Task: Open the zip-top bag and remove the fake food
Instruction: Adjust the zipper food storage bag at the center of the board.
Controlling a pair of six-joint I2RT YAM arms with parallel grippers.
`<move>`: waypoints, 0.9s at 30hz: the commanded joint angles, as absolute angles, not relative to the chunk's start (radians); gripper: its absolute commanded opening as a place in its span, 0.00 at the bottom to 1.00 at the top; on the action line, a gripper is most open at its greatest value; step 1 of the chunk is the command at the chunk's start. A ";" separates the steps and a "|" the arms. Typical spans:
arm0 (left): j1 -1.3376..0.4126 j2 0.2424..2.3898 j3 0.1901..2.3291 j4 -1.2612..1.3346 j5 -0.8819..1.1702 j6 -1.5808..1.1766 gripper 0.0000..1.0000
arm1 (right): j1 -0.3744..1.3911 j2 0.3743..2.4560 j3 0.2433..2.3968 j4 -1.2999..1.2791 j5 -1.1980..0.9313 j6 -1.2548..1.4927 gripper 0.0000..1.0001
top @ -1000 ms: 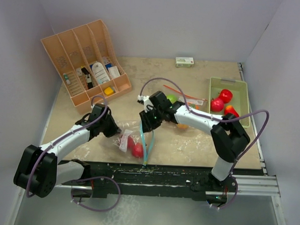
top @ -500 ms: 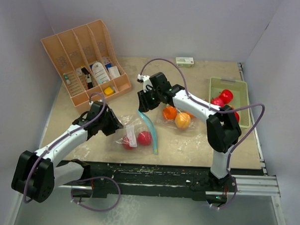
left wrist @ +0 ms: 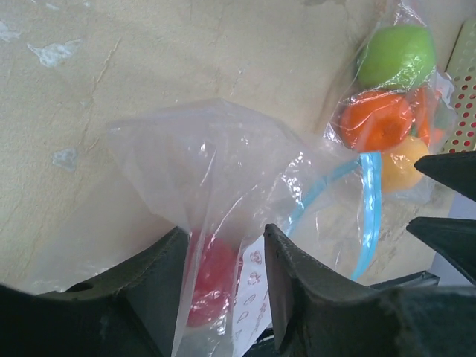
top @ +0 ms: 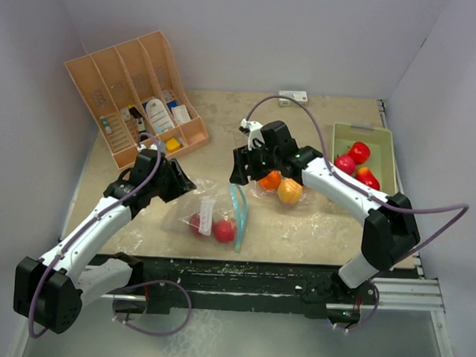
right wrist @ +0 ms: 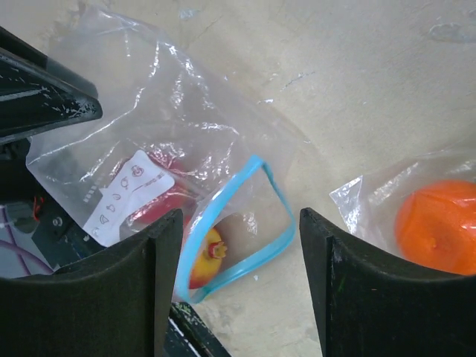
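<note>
The clear zip-top bag (top: pixel 209 211) lies on the table with its blue zip rim (top: pixel 238 214) gaping open. Two red fake fruits (top: pixel 225 230) show inside it. My left gripper (top: pixel 177 182) is partly open and empty above the bag's closed end (left wrist: pixel 201 156). My right gripper (top: pixel 240 164) is open and empty above the open rim (right wrist: pixel 253 223), where a yellow-red fruit (right wrist: pixel 208 260) sits in the mouth (right wrist: pixel 239 219). An orange (top: pixel 271 180) and a yellow-orange fruit (top: pixel 289 191) lie in crumpled clear plastic to the right, with a green one (left wrist: pixel 396 56).
A pale green tray (top: pixel 382 141) at the right holds three red fruits (top: pixel 358 152). A peach desk organizer (top: pixel 139 95) stands at the back left. A small white box (top: pixel 293 95) lies by the back wall. The table's front edge is just below the bag.
My right gripper has let go of the blue zip rim and moved up and toward the back wall. The rim stands up in an open loop. My left gripper has moved up and partly opened.
</note>
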State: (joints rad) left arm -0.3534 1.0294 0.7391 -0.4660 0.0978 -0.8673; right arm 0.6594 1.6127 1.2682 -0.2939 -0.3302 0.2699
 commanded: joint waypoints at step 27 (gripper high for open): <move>-0.349 0.943 0.961 -0.643 -0.026 -0.718 0.65 | 0.651 1.615 1.204 -0.158 -0.562 0.362 0.00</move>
State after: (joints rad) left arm -0.3534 0.9825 0.8619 -0.6510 0.0013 -0.8082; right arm 0.6525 1.6028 1.1072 -0.1661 -0.5285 0.3748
